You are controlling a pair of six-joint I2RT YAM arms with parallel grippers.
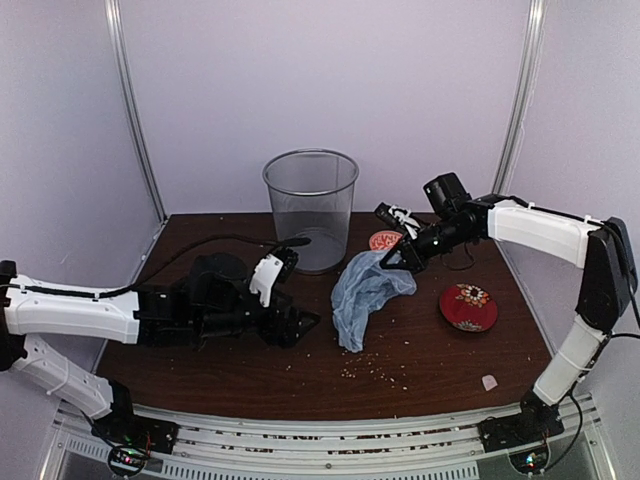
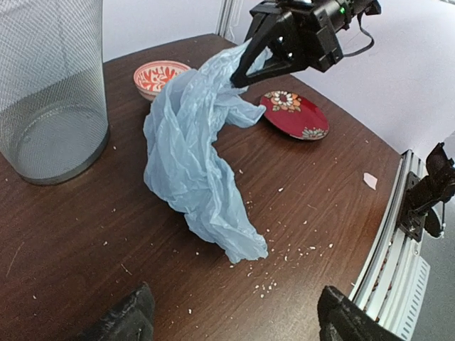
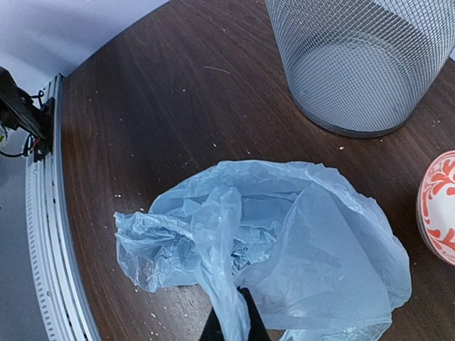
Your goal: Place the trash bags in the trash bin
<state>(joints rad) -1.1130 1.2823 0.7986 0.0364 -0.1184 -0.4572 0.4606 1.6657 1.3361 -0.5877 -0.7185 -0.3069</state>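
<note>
Your right claw (image 2: 240, 79) pinches the bag (image 2: 192, 156) by its top, beside the bin (image 2: 50, 92); your left claw (image 2: 237, 321) is spread. The bag looks light, limp and slippery: take bunched folds.

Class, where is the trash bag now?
Top view, centre-right: the trash bag hangs from the right claw, tail on the table, beside the trash bin.
</note>
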